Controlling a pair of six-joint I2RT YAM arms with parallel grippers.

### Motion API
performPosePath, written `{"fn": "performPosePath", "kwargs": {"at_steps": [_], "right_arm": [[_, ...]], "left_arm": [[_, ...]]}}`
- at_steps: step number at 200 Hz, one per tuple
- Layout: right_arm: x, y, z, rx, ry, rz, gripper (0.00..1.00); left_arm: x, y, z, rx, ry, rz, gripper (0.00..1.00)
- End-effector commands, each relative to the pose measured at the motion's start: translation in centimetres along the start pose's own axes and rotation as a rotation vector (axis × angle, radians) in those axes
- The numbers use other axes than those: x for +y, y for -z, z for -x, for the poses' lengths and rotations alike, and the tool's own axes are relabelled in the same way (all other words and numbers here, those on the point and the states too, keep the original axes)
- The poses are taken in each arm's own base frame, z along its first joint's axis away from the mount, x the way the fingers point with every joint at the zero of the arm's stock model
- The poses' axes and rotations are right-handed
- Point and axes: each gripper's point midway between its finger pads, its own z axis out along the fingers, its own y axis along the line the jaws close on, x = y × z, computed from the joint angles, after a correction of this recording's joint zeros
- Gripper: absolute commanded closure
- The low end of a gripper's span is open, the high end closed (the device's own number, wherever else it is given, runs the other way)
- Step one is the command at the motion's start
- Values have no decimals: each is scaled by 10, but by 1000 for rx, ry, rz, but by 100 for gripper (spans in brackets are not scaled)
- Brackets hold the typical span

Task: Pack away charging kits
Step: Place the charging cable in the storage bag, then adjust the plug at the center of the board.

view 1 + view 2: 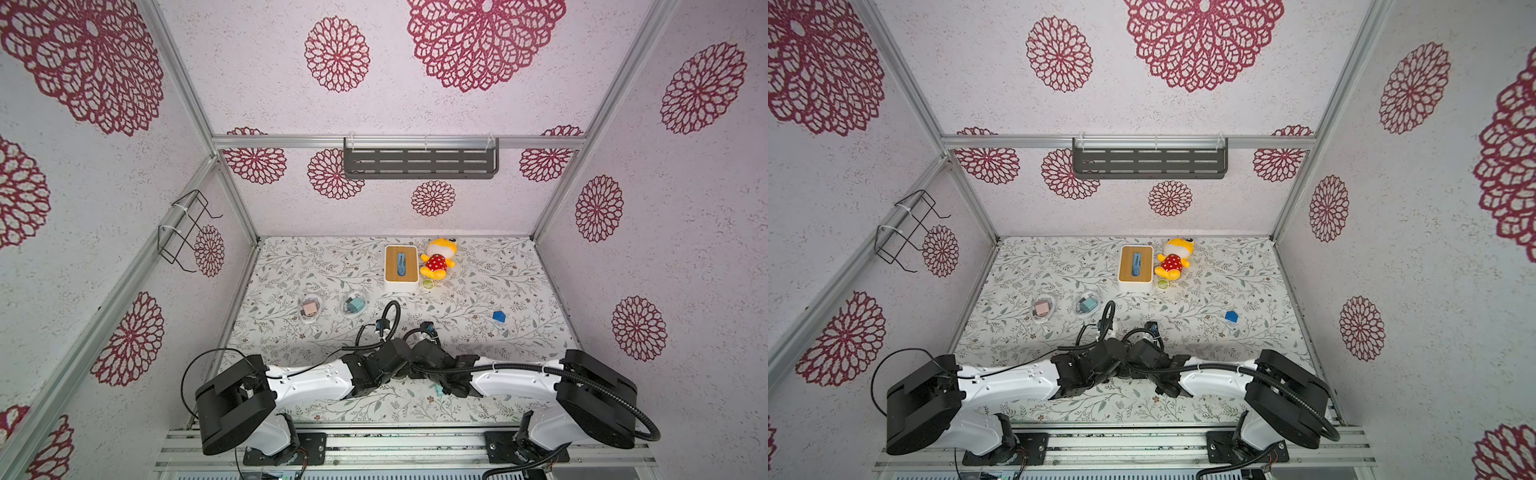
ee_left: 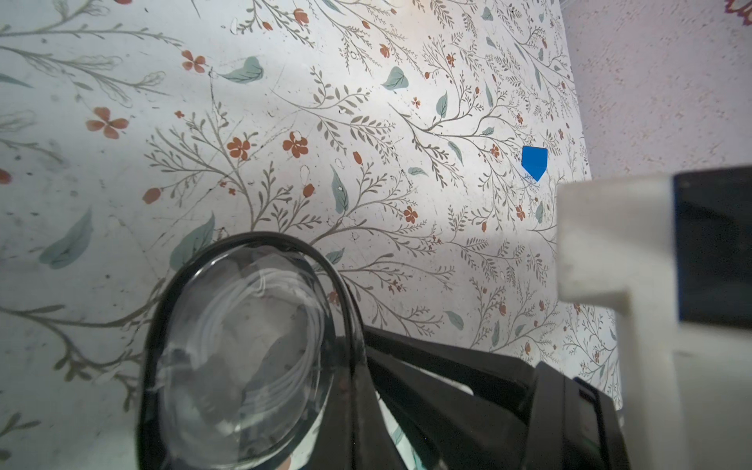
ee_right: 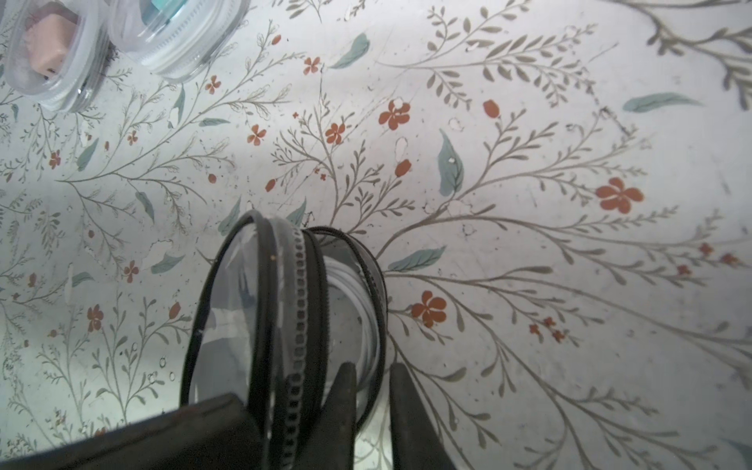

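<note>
Clear pouch [image 3: 285, 325] held upright over the table's [image 1: 519, 291] front middle, a white cable [image 2: 293, 366] coiled inside.
Left claw [image 2: 366, 358] is clamped on its rim; right claw [image 3: 372, 378] stands slightly apart, astride the far rim. Farther back on the left, second pouch [image 1: 311, 321] holds the pink plug [image 1: 309, 308], third pouch [image 1: 347, 313] a teal plug [image 1: 355, 304].

1. My pincer [image 2: 366, 350] is shut tight on the edge of a clear round plastic pouch with a black zip rim [image 2: 244, 346].
2. Inside the pouch I see loops of thin white cable [image 2: 303, 368].
3. Under it is a white table cover with printed leaves and little red flowers [image 2: 122, 203].
4. A small dark blue block [image 2: 534, 162] lies on the cover, well apart from the pouch, near the pale bumpy wall [image 2: 671, 81].
5. A big white and dark blocky thing [image 2: 610, 244] is close by, too blurry to name.
</note>
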Motion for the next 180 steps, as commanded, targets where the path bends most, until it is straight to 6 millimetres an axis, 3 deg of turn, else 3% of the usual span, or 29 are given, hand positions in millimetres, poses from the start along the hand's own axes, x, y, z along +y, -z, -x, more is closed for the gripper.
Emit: {"fn": "performPosePath", "kwargs": {"at_steps": [1,41,69,115,136,180], "right_arm": [[-24,27,16,-64,-22,-91,72],[-78,77,11,-87,-99,-200,43],[-92,91,-11,-57,-199,-107,42],[-106,85,-51,59,-257,-66,43],[-104,84,-58,81,-270,-38,43],[-70,73,-64,137,-277,107,43]], "left_arm": [[-2,-2,7,-20,27,0,100],[1,1,7,-17,29,14,100],[2,4,9,-23,31,19,100],[5,8,10,-31,32,21,100],[6,11,11,-36,31,21,100],[8,15,14,-51,34,26,100]]}}
